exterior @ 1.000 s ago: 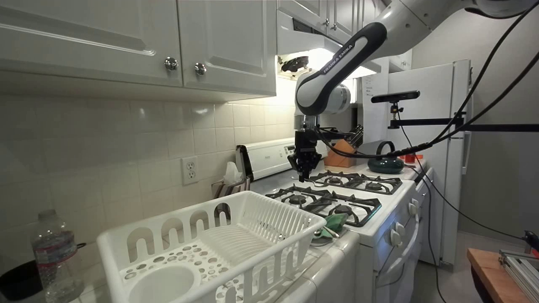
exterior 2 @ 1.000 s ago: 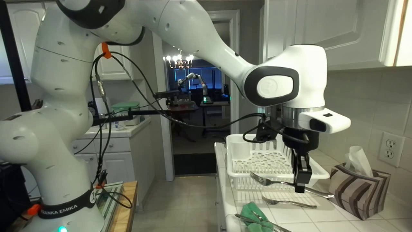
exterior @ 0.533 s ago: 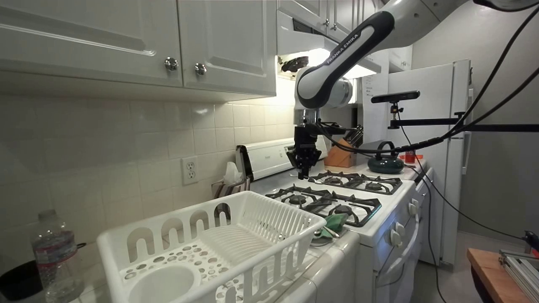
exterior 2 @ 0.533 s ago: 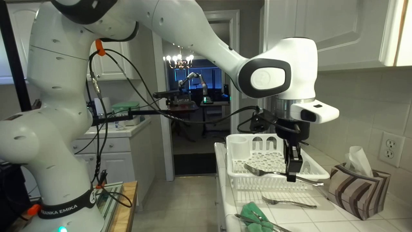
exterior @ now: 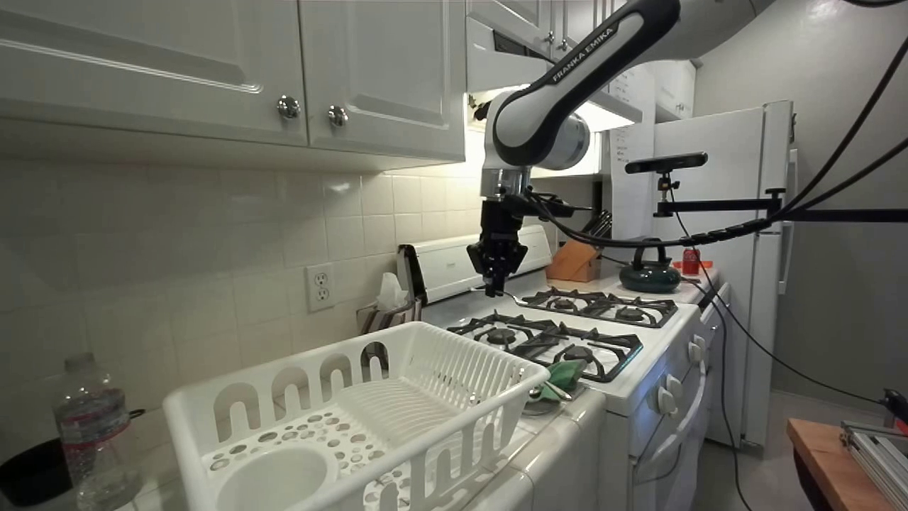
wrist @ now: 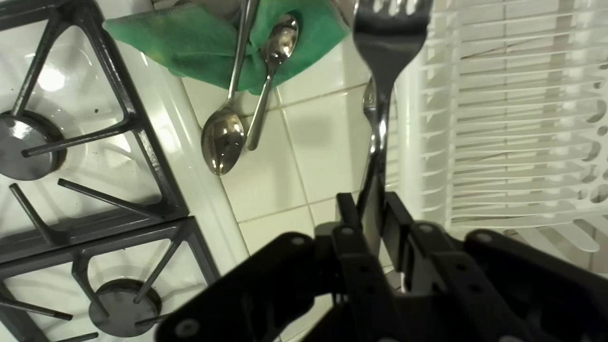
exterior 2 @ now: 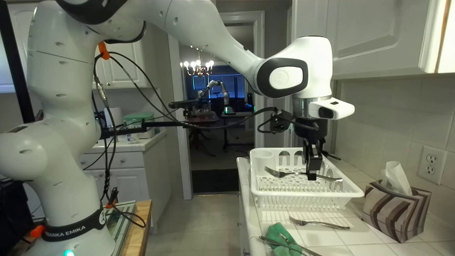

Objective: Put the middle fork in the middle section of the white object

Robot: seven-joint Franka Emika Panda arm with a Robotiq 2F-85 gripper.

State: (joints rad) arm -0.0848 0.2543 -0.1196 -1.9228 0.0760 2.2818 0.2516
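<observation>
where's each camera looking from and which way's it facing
An exterior view: by the rack, facing over it to the stove; outer arm shows.
An exterior view: from the rack's opposite end, facing it; base and arm show.
Wrist view: above the fingers, which show gripping a fork, facing down at the counter.
Both exterior views share the rack, arm and tissue box.

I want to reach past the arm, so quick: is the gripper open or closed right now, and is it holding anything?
Gripper: closed, holding a fork by its handle.
</observation>
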